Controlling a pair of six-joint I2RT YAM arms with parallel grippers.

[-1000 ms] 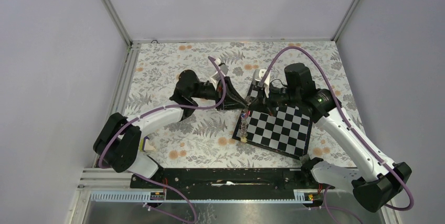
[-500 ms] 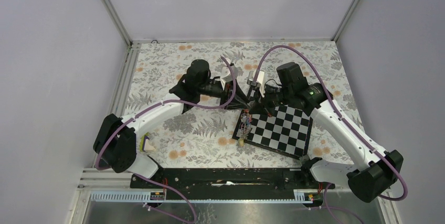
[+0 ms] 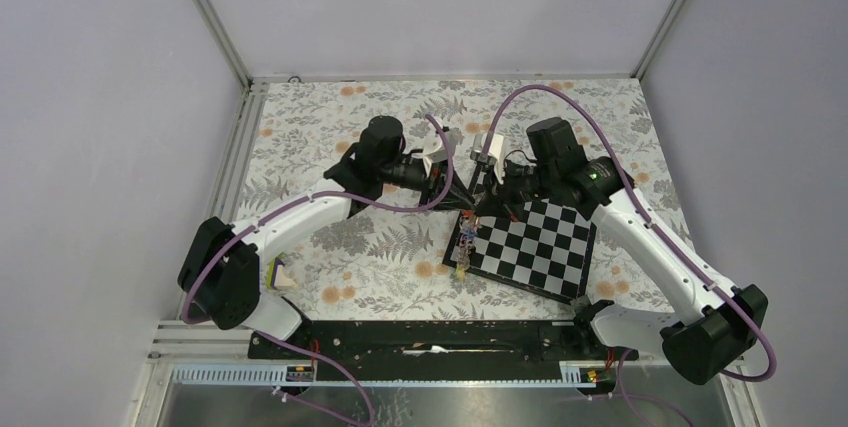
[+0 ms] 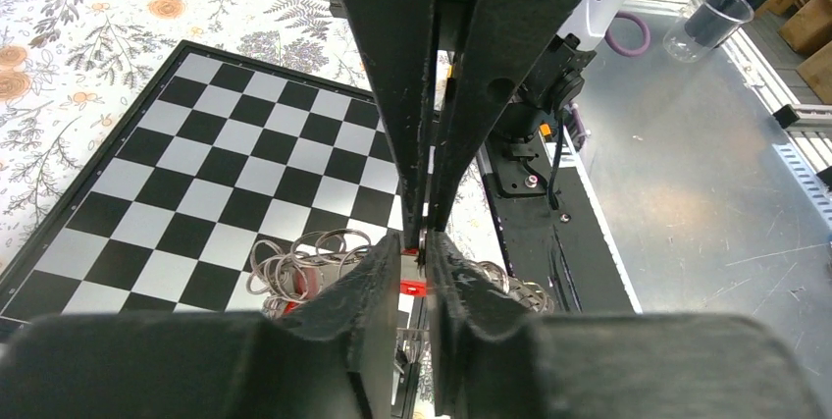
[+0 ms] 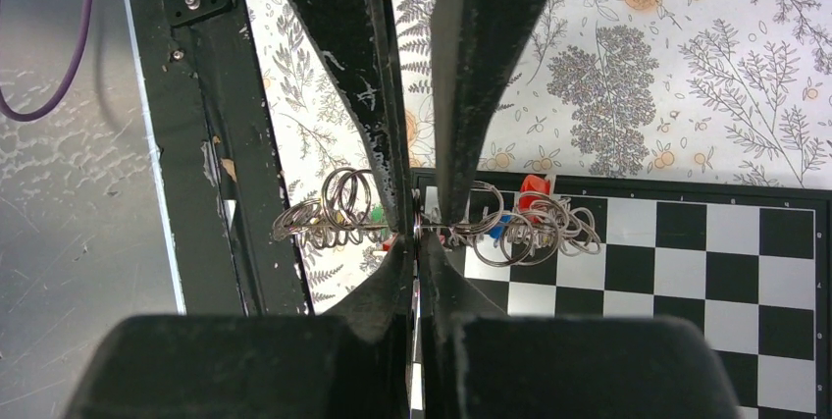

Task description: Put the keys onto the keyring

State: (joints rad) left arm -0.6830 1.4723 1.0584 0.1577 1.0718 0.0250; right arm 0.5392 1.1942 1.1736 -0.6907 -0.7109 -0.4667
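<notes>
The right claw (image 5: 417,254) is clenched on the keyring (image 5: 418,225), which is presented edge-on, seemingly for threading. The left claw (image 4: 424,242) is nearly closed at that rim; its grip cannot be told. The keys (image 5: 533,186) hang from the keyring, in the air over the chessboard's edge.

Your right gripper (image 5: 417,250) was clamped on the keyring (image 5: 418,227), seen edge-on. Your left gripper (image 5: 423,211) reached in from the top, tips slightly apart, astride it. Keys (image 5: 533,186) on small silver rings (image 5: 334,211) bunched on either side, over chessboard (image 5: 687,272) and floral cloth (image 5: 638,76).
</notes>
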